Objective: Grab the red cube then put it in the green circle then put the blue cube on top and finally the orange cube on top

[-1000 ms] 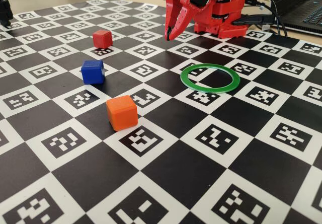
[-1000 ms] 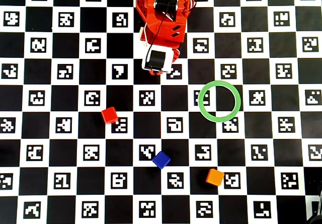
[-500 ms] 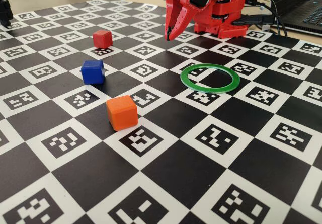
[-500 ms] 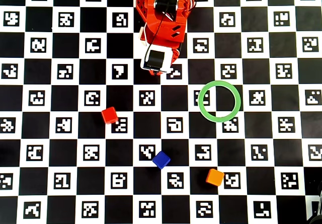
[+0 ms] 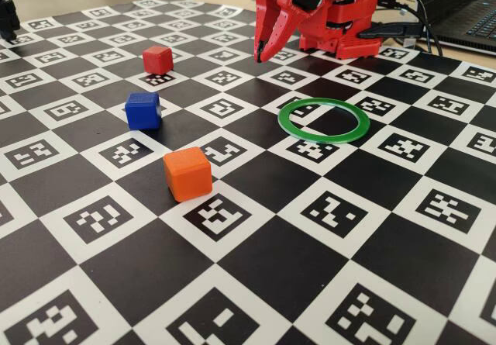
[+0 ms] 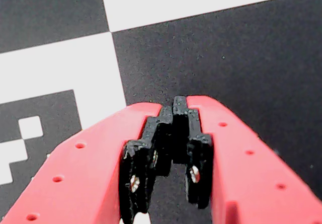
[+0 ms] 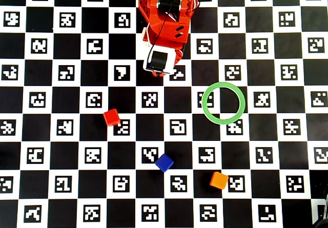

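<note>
In the fixed view the pincer (image 5: pixel 260 56) hangs near the worktop's far edge, the red cube (image 5: pixel 157 60) untouched. The wrist view shows the pincer (image 6: pixel 173 105) pressed together, empty. Overhead, the green circle (image 7: pixel 206 112) sits empty; the first grab is pending, calling for spreading and reaching the red cube (image 7: pixel 111 118).

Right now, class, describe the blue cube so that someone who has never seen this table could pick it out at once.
In the overhead view, start at the red robot arm at the top of the checkerboard mat and look below it. The blue cube sits between the red cube and the orange cube. It is the only deep-blue block.
</note>
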